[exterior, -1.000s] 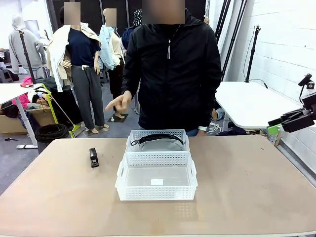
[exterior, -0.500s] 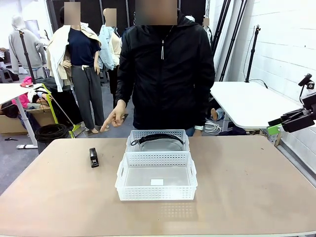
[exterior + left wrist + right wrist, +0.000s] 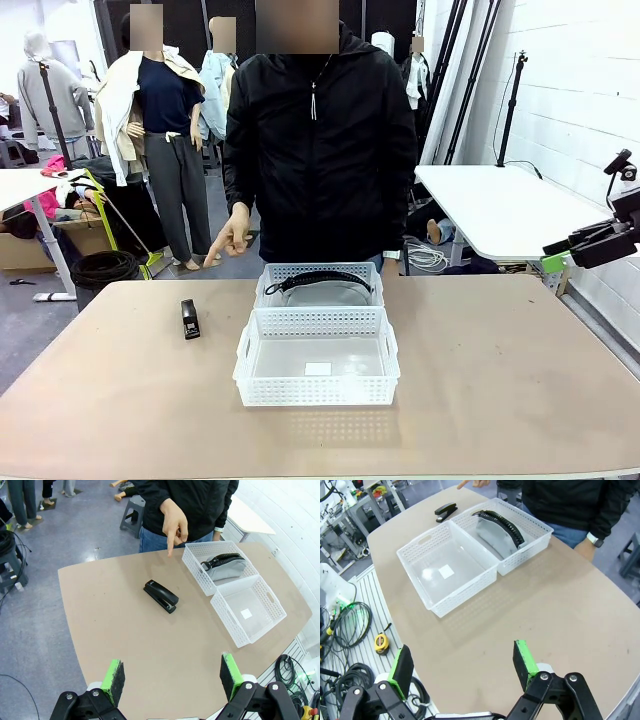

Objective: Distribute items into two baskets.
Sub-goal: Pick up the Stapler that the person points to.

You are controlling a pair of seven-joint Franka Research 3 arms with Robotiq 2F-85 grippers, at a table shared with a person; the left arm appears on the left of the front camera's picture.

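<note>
A yellow tape measure (image 3: 381, 641) lies near tangled cables (image 3: 349, 617) beside the table (image 3: 570, 605).

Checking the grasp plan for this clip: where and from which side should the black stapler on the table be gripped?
Across its long narrow sides at mid-length, from straight above: the stapler lies flat on bare table, clear of the baskets, on the side of the left end effector.

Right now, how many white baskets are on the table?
2. The near basket sits mid-table, closer to the robot. The far basket sits right behind it, with a black band inside. None seems hidden.
</note>
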